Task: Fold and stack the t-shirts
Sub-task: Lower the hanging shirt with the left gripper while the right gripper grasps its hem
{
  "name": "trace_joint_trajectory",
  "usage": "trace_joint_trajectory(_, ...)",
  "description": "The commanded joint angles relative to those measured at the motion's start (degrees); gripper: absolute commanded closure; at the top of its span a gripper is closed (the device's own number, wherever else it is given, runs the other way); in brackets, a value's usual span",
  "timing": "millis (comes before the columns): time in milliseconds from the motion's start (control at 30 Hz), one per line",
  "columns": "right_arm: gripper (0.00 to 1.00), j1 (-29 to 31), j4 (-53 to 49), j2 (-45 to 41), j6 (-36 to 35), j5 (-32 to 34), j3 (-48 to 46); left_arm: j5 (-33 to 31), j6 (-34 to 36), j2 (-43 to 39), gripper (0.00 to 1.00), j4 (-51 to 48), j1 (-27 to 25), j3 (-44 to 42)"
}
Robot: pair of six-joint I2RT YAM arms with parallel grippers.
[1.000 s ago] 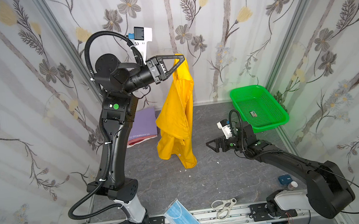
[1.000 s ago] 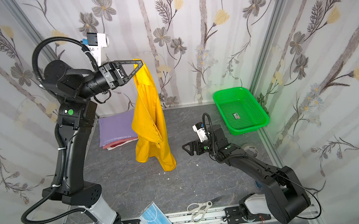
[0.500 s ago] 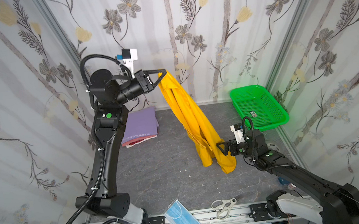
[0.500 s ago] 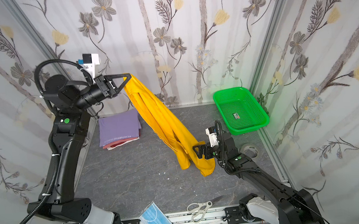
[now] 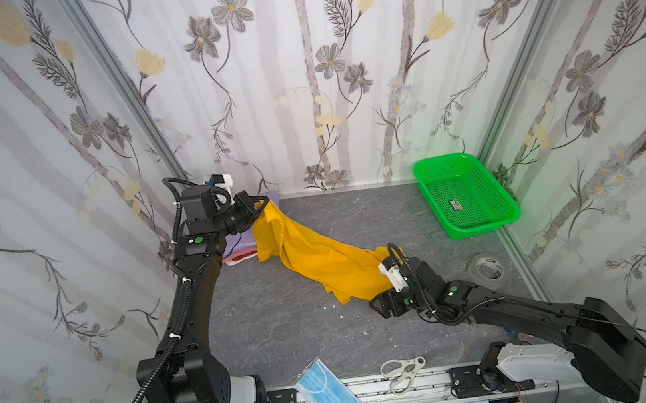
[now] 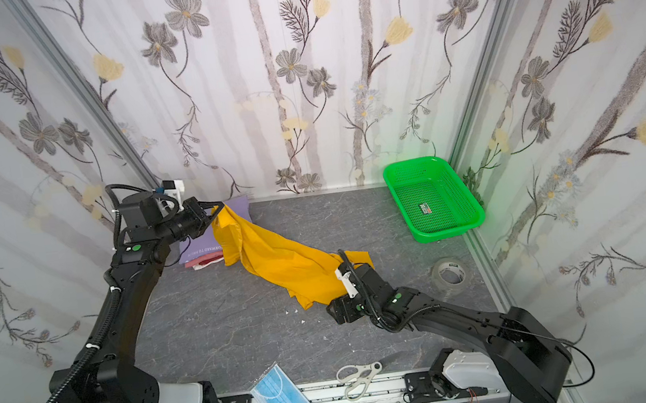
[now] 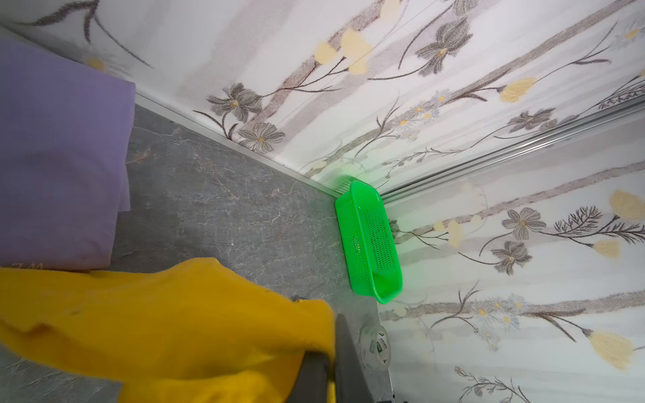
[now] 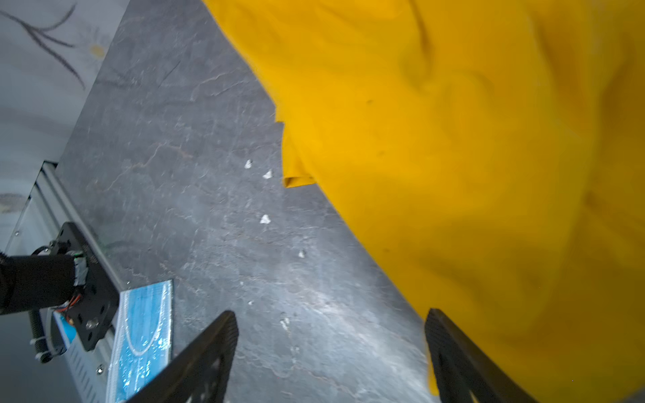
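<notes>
While pinching one corner of the mustard-yellow tee (image 5: 319, 253) in the left claw (image 5: 263, 205), clamped fully closed on the cloth, stretching the garment out as a long slanting band across the surface (image 5: 288, 340).

Placing the tee: well apart from the green basket (image 5: 479, 229), with the pinched end farthest from it, draping down past the edge of the folded lilac tee (image 7: 59, 157), and the loose bunched end nearer the basket, right beside the right claw (image 8: 330, 312). Reading the long axis as running claw to claw.

Holding the right claw spread wide, gripping nothing. Seeing only bare surface between its fingers, and cloth lying against the finger on the tee's side alone.

Judging the loose hem to be just off to that side, not yet between the jaws. Probably needing a short sideways shift into the cloth before closing. Favouring the right arm for that end, as the nearer; leaving the left to its corner.
</notes>
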Motion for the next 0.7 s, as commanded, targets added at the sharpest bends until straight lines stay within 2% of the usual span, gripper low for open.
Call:
trace_joint_trajectory(0,0.21,3.3,4.0,9.1,3.4,-0.1,5.6,0.7,1.0,-0.4,1.0,2.8,0.8,-0.9)
trace_joint_trajectory(100,0.3,4.3,2.5,20.4,5.1,0.4,14.9,1.9,0.8,-0.7,1.0,3.5,1.7,-1.4)
trace_joint_trajectory(167,0.33,4.4,1.5,25.4,6.8,3.0,18.7,2.9,0.1,-0.9,1.0,4.6,2.6,-2.0)
trace_joint_trajectory(367,0.39,4.3,0.4,32.7,8.5,5.6,24.8,5.2,-1.1,-1.4,1.0,6.1,5.2,-3.1)
trace_joint_trajectory(500,0.37,3.9,0.4,26.2,7.7,6.8,21.7,5.9,-2.0,-1.2,1.0,7.1,6.0,-3.3)
trace_joint_trajectory(667,0.31,-2.0,0.6,13.2,7.1,6.4,12.5,6.5,-3.9,-0.8,1.0,9.8,6.2,-4.5)
